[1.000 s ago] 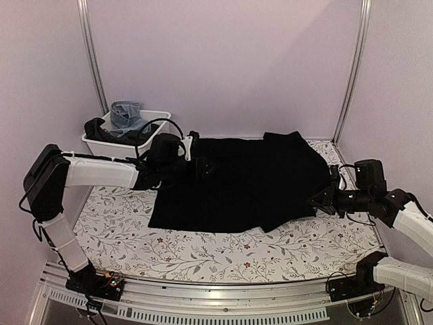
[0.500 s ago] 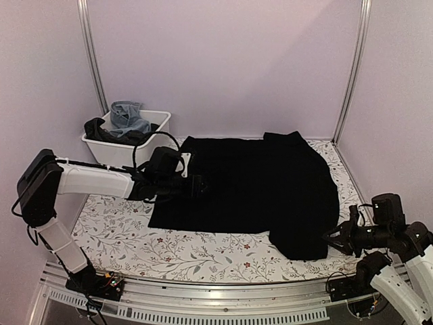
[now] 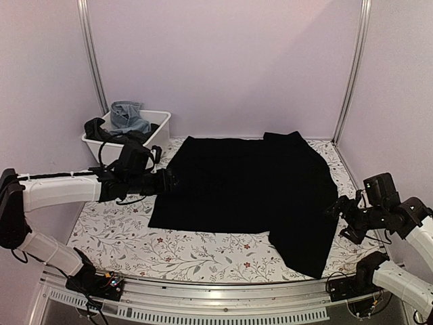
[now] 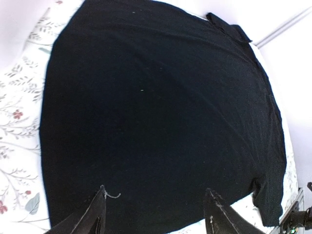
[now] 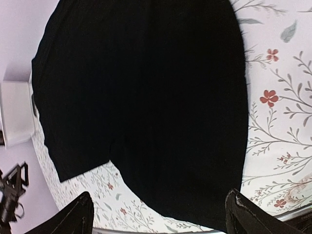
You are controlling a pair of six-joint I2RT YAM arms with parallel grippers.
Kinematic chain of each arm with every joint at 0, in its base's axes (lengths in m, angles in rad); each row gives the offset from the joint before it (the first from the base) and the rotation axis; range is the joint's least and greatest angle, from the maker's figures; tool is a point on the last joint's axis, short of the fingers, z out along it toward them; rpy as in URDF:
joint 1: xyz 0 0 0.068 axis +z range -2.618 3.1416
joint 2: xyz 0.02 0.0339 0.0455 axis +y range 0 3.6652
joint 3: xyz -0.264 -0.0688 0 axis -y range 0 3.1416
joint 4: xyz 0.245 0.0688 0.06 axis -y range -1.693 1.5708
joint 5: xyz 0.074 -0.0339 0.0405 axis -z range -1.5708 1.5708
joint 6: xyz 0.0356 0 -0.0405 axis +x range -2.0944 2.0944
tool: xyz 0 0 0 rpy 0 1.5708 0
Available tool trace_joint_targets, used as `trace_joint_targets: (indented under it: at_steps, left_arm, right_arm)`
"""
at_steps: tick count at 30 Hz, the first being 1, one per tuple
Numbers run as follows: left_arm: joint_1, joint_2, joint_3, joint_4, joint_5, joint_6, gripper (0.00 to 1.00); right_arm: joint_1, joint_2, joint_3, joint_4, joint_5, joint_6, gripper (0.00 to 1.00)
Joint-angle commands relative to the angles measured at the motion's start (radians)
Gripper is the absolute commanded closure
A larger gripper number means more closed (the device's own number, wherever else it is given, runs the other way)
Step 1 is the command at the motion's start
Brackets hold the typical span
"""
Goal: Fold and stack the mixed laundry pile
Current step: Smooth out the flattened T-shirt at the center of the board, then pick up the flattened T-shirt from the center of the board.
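While both arms sit low at the sides of the cloth, step in hand: laying out looks finished and the first fold is not yet begun, judging by how flat the piece lies.
Black cloth (image 3: pixel 250 193): spread over the middle of the flowered surface (image 3: pixel 203 247). Its far edge is near the back wall, a small flap is turned over at the far right, and a longer lobe runs toward the near right corner.
Rest of the pile: light blue jeans (image 3: pixel 127 116) and dark clothes (image 3: pixel 98 128) heaped in the white bin (image 3: pixel 161 125) at the far left, apart from the cloth.
Left fingers (image 4: pixel 95 219): spread apart and gripping nothing. They are at the cloth's left edge, near its middle, with the cloth stretching away ahead of them.
Right fingers (image 5: pixel 80 219): also parted and empty. They are just beside the cloth's right edge, above the long lobe. Whether they touch the fabric cannot be told.
Next move, as a judgement: each side needs to pinch a corner or edge, probably the near ones, and carry it across in step so the fold lands square.
Care needed: the uneven right lobe may have to be tucked in first, or the fold will come out lopsided.
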Motion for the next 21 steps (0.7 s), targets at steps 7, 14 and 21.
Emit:
trace_joint_targets:
  at_steps: [7,14,21]
  left_arm:
    - [0.111,-0.019,-0.029,-0.182,-0.058,-0.17,0.31]
    - [0.161,0.012,-0.055,-0.181,-0.028,-0.214,0.32]
    - [0.203,0.04,-0.091,-0.119,0.019,-0.191,0.32]
  right_arm:
    - [0.003,0.276,-0.001,0.03,0.192,0.088,0.42]
    - [-0.028,0.411,0.006,0.07,0.281,0.083,0.44]
    - [-0.132,0.552,0.047,0.132,0.31,-0.01,0.55]
